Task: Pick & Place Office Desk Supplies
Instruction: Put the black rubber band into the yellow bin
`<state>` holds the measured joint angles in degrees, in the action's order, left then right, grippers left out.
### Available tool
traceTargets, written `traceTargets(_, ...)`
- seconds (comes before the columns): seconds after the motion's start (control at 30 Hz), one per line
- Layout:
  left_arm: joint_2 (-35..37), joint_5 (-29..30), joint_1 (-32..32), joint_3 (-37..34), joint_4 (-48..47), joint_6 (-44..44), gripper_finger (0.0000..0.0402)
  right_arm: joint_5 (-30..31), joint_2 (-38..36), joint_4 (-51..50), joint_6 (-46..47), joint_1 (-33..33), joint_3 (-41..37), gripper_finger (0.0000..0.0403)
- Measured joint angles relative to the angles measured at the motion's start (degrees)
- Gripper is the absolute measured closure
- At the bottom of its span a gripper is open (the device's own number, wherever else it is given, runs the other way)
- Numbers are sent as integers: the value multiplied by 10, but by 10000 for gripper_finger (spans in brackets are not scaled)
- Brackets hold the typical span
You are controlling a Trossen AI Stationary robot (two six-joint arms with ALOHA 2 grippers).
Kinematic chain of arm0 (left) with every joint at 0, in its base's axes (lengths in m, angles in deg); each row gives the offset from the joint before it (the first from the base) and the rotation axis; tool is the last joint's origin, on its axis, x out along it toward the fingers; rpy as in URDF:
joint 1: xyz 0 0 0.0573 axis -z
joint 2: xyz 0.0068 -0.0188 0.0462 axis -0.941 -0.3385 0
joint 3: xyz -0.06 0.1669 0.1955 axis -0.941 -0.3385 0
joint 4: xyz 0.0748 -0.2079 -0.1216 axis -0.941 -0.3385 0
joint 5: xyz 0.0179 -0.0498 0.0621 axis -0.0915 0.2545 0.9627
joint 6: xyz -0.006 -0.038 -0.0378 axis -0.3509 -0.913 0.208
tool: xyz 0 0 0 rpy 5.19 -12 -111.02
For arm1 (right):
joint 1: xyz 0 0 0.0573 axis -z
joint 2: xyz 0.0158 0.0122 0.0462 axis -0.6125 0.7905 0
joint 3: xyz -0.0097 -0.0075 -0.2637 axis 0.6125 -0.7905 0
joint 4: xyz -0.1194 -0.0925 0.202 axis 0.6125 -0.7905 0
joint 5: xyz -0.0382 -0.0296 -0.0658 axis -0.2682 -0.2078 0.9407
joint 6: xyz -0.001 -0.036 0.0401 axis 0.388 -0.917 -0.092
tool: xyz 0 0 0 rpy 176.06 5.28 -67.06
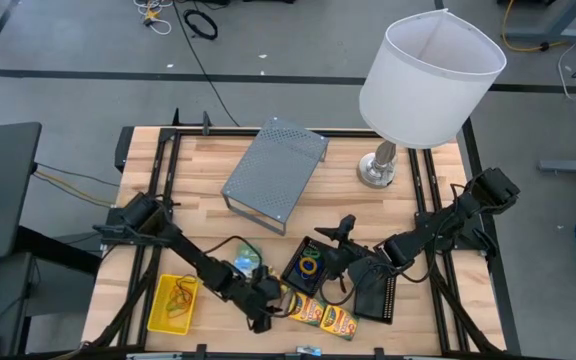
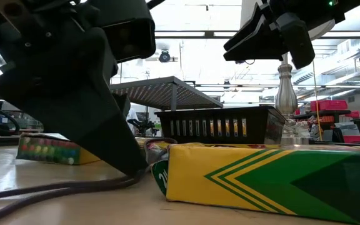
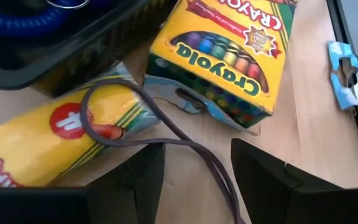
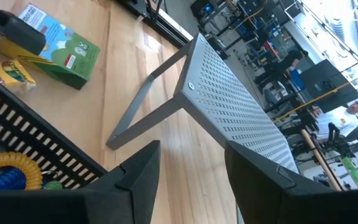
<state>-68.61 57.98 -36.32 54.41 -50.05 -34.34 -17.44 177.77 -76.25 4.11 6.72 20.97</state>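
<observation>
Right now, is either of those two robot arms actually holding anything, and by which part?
No. The left gripper hangs open over a dark rubber band beside the crayon boxes; the right gripper is open and empty.

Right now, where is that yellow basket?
In the high view, the yellow basket sits at the table's front left corner, beside the left arm, with the crayon boxes off to its right.

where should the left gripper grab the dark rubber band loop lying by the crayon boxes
Grip the dark rubber band loop on its strand lying flat on bare wood beside the two yellow crayon boxes, coming straight down. The open left gripper already straddles it; elsewhere the loop drapes over a small crayon pack.
</observation>
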Motion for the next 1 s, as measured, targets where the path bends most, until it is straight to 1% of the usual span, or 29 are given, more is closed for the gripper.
traceTargets(0.1,0,8,-3,0,-12,-7,227,0,0,0,0,0,0,215)
traceTargets(0.2,0,13,-3,0,-22,-7,264,0,0,-1,0,0,0,215)
traceTargets(0.27,0,16,-3,0,-33,-7,301,0,0,-1,0,0,0,215)
traceTargets(0.37,-1,14,-1,-1,-39,1,375,0,0,-1,-1,0,0,215)
traceTargets(0.4,-1,13,1,-1,-39,6,387,0,0,-1,0,0,0,215)
traceTargets(0.47,2,18,8,-1,-38,12,395,0,0,-1,0,0,0,215)
traceTargets(0.57,11,22,21,-2,-42,30,397,0,0,-1,0,0,0,215)
traceTargets(0.7,35,37,47,-5,-76,59,398,0,0,-1,0,0,0,215)
traceTargets(0.83,71,67,70,-3,-112,72,399,0,0,-1,1,0,0,215)
traceTargets(1.0,113,118,101,-4,-159,100,400,0,0,-1,3,0,0,215)
